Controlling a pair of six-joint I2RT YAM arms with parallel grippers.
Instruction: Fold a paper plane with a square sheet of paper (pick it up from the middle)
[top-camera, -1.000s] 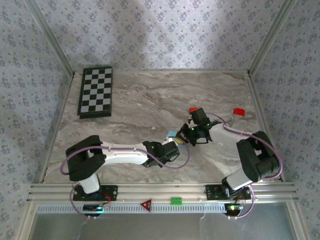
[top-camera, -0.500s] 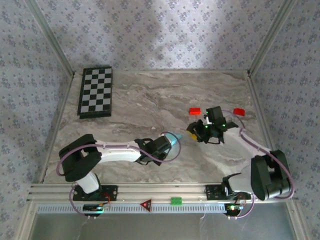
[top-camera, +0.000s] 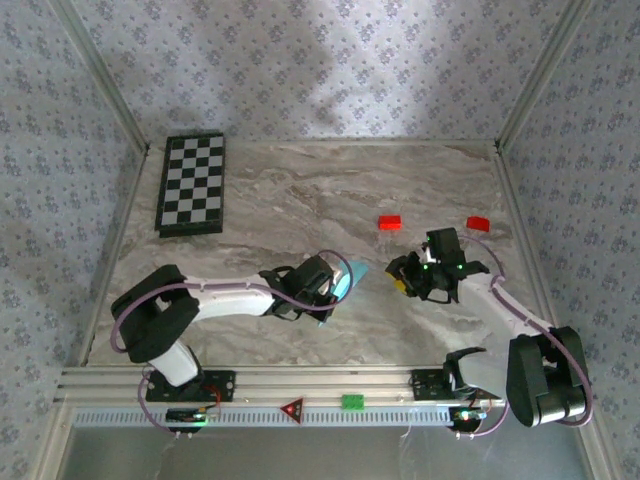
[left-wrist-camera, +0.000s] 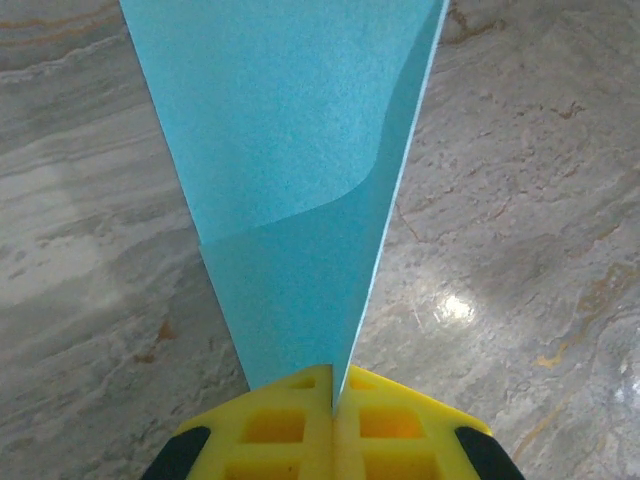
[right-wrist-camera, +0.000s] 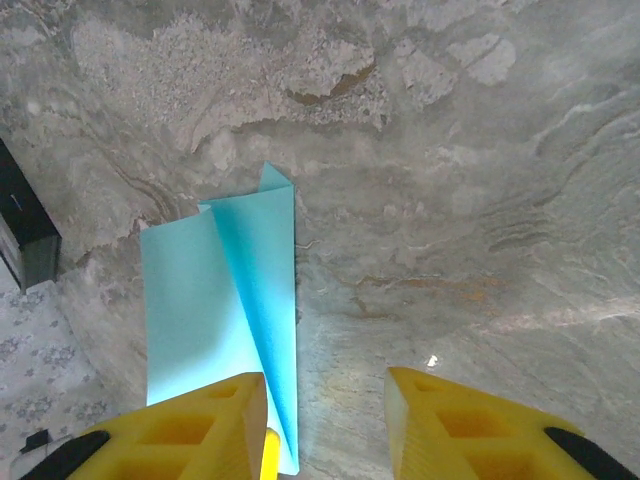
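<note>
The paper plane (left-wrist-camera: 290, 150) is a light cyan-blue folded dart with a centre crease. My left gripper (left-wrist-camera: 335, 390) is shut on its narrow end, and the paper fans out ahead of the yellow fingers above the marble table. From above, the left gripper (top-camera: 325, 290) and the paper plane (top-camera: 347, 282) are at the table's middle front. My right gripper (top-camera: 402, 275) stands open a little to their right, apart from the paper. In the right wrist view the right gripper (right-wrist-camera: 325, 425) has nothing between its fingers; the paper plane (right-wrist-camera: 215, 300) hangs ahead of the left finger.
Two small red blocks (top-camera: 389, 222) (top-camera: 478, 224) lie behind the right gripper. A folded chessboard (top-camera: 192, 183) rests at the far left. A metal rail (top-camera: 320, 385) runs along the near edge, and patterned walls close in the table (top-camera: 300, 190).
The right gripper opened, let go of the paper and drew back to the right. The left arm kept the plane in nearly the same place, still gripping it.
</note>
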